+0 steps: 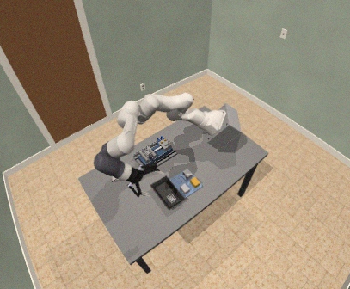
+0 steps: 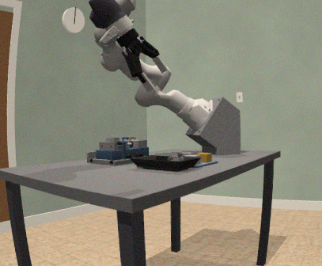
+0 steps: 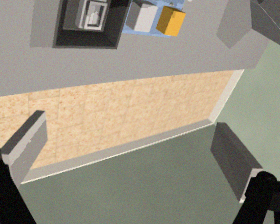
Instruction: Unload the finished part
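Gripper (image 2: 149, 65) fully released, empty, high above table. Part (image 1: 171, 198) still in vise; the other finished one already flat in tray (image 1: 158, 186), at 4 o'clock of vise (image 1: 156, 152). Looks rigid, light, smooth metal; pinch across outer side walls.

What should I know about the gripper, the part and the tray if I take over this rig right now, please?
Gripper: wide open, holding nothing, raised high above the table.
Part: still in the vise; the other finished one is lying in the black outfeed tray, on its floor; the wrist view shows a recess facing up, though it is too small to be sure of detail.
Vise: on the table behind the tray; its jaws still hold the part.
Done: nothing yet for this part.
Left: take the part out of the vise, lay it flat in the tray, pocket up, and let go.
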Robot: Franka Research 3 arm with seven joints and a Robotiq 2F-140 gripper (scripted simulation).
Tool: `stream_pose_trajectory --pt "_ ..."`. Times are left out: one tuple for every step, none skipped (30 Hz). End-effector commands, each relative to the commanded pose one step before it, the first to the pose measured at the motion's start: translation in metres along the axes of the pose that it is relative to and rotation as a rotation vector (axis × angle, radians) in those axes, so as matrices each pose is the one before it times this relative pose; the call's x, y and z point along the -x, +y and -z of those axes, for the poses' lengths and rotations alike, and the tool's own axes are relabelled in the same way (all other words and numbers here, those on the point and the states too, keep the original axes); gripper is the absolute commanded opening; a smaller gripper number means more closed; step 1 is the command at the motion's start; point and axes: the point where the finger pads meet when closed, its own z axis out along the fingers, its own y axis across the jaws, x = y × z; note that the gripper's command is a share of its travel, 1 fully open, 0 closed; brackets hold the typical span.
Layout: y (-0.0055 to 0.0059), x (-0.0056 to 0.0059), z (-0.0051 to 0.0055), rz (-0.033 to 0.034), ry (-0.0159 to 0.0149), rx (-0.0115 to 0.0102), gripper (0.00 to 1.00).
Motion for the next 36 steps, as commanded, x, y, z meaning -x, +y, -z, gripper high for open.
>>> stream_pose_trajectory --pt "0.00005 0.00005 0.0001 0.00009 0.00001 -0.00022 1.0" --pt "0.0 0.0 0.0 0.0 0.0 0.0 1.0" --pt "0.0 0.0 0.0 0.0 0.0 0.0 1.0" --pt "0.0 0.0 0.0 0.0 0.0 0.0 1.0" --pt "0.0 0.0 0.0 0.0 0.0 0.0 1.0" --pt "0.0 0.0 0.0 0.0 0.0 0.0 1.0" --pt "0.0 0.0 0.0 0.0 0.0 0.0 1.0" --pt "0.0 0.0 0.0 0.0 0.0 0.0 1.0" --pt "0.0 0.0 0.0 0.0 0.0 0.0 1.0" --pt "0.0 0.0 0.0 0.0 0.0 0.0 1.0" --pt "0.0 0.0 0.0 0.0 0.0 0.0 1.0" --pt "0.0 0.0 0.0 0.0 0.0 0.0 1.0" --pt "0.0 0.0 0.0 0.0 0.0 0.0 1.0" --pt "0.0 0.0 0.0 0.0 0.0 0.0 1.0" --pt "0.0 0.0 0.0 0.0 0.0 0.0 1.0" --pt "0.0 0.0 0.0 0.0 0.0 0.0 1.0" --pt "0.0 0.0 0.0 0.0 0.0 0.0 1.0" --pt "0.00001 -0.00005 0.00002 0.00028 0.00005 -0.00006 1.0" --pt "0.00006 -0.00036 0.00017 0.0019 0.00033 -0.00038 1.0" --pt "0.00015 -0.00095 0.00043 0.00494 0.00086 -0.00099 1.0" --pt "0.00029 -0.00176 0.0008 0.00919 0.00162 -0.00183 1.0" --pt "0.0005 -0.00278 0.00124 0.01445 0.00257 -0.00284 1.0" --pt "0.00077 -0.00395 0.00173 0.02055 0.00371 -0.00395 1.0" --pt "0.00116 -0.00524 0.00223 0.02731 0.00504 -0.00511 1.0" --pt "0.00169 -0.00662 0.0027 0.03456 0.00654 -0.00623 1.0" --pt "0.0024 -0.00804 0.00312 0.04216 0.00821 -0.00723 1.0" --pt "0.00286 -0.00813 0.00298 0.04305 0.00862 -0.00696 1.0" --pt "0.00052 -0.00129 0.00045 0.00691 0.0014 -0.00108 1.0" --pt "0.0 0.0 0.0 0.0 0.0 0.0 1.0" --pt "0.00276 -0.00663 0.00228 0.03567 0.00734 -0.00538 1.0" --pt "0.00123 -0.00266 0.00088 0.01449 0.00302 -0.0021 1.0" --pt "0.00067 -0.0014 0.00046 0.00768 0.00161 -0.00109 1.0" --pt "0.0 0.0 0.0 0.0 0.0 0.0 1.0" --pt "0.0 0.0 0.0 0.0 0.0 0.0 1.0" --pt "0.0 0.0 0.0 0.0 0.0 0.0 1.0" --pt "0.00505 -0.01012 0.00315 0.0559 0.01189 -0.00754 1.0"
